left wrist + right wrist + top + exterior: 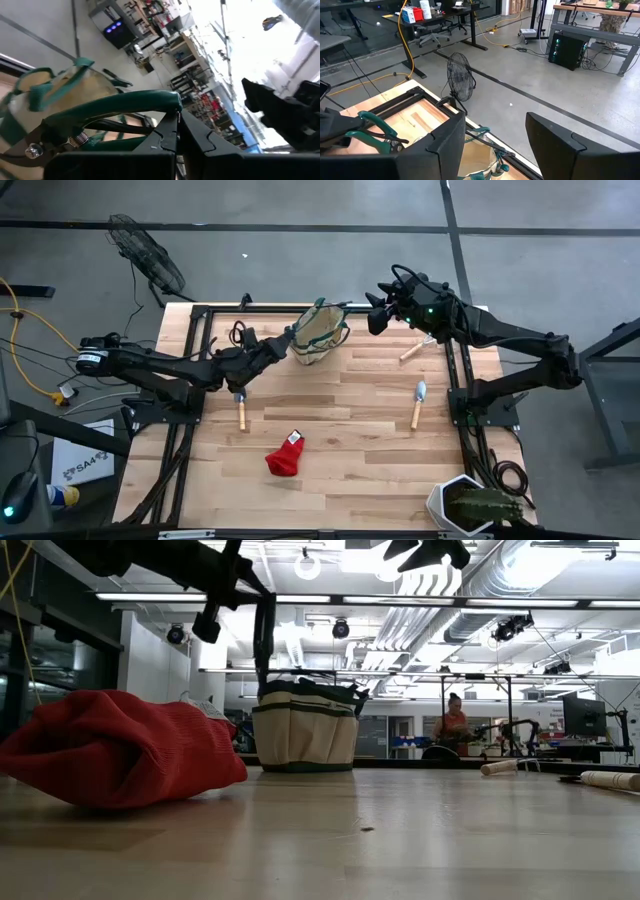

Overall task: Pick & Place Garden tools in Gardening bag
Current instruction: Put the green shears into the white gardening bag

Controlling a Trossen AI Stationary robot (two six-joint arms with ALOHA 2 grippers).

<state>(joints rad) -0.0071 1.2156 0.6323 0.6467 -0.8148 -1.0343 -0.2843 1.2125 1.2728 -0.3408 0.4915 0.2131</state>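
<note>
Shears (107,107) with green handles are sitting clenched in the left gripper (272,348), up off the table and just beside the gardening bag (320,332); the bag is standing upright near the far edge of the table (340,470); the right gripper (378,315) is hanging with its fingers spread and nothing in them, on the other side of the bag. This looks like the carrying step, with the shears not yet inside; next the left gripper is needing to get over the bag's open top, then let go. Other tools are lying on the wood: a trowel (418,402), a second wooden-handled tool (240,410), and the red cloth (285,454).
</note>
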